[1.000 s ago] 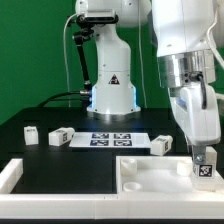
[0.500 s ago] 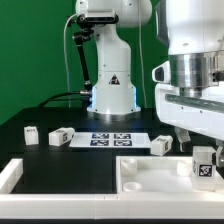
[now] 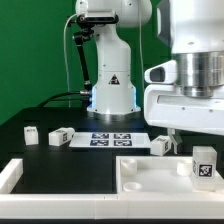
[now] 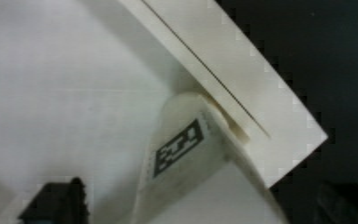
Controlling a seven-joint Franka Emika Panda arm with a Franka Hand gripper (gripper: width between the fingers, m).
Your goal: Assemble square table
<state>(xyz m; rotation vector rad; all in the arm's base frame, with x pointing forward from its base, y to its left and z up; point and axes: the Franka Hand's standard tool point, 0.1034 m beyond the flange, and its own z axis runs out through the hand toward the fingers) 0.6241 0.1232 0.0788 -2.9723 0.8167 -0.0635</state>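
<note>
Square table slab (image 3: 150, 172) lies flat with the marker board (image 3: 112, 138) just behind it. One leg (image 3: 204, 165) stands upright on the slab's corner at the exterior view's right. Above that corner the gripper (image 3: 192, 136) hovers, fingers spread and holding nothing. Leg-fitting seems to be in hand. The next move likely calls for fetching the spare leg (image 3: 160, 145) just behind the slab.

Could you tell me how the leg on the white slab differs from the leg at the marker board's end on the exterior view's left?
The short white block-like slab leg stands upright; the marker-board leg lies flat. The slab leg sits on the large flat white slab, the marker-board leg on the black table. Both carry tags.
</note>
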